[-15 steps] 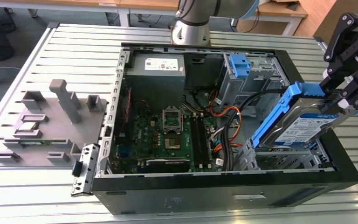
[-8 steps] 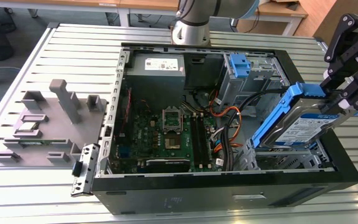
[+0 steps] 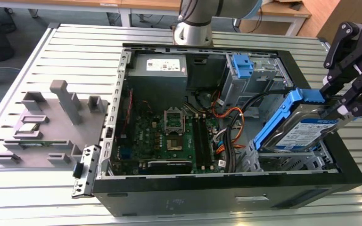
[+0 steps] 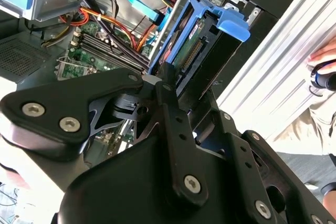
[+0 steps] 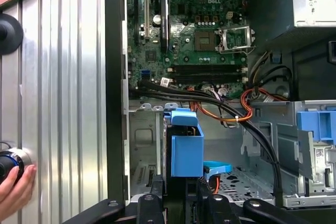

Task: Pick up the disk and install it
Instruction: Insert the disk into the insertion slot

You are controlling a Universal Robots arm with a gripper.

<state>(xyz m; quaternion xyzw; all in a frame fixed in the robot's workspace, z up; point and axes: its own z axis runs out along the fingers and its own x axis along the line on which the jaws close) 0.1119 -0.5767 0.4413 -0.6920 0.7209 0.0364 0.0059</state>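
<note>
Where the exterior view looks into the open case (image 3: 231,188), the gripper (image 3: 343,104) pinches the upper end of the disk (image 3: 297,129), which tilts over the drive cage (image 3: 288,162), its long axis running 1 o'clock to 7 o'clock and its bulk at 8 o'clock from the fingers. The second wrist view adds the disk's connector edge (image 4: 191,53) just beyond the fingers (image 4: 170,103); the first wrist view looks end-on along its blue rail (image 5: 186,150) into the cage

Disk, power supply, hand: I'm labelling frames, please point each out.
the disk (image 3: 310,132): exterior view, labelled face.
the power supply (image 3: 156,82): exterior view, grey face.
the hand (image 5: 13,192): first wrist view, its middle.
</note>
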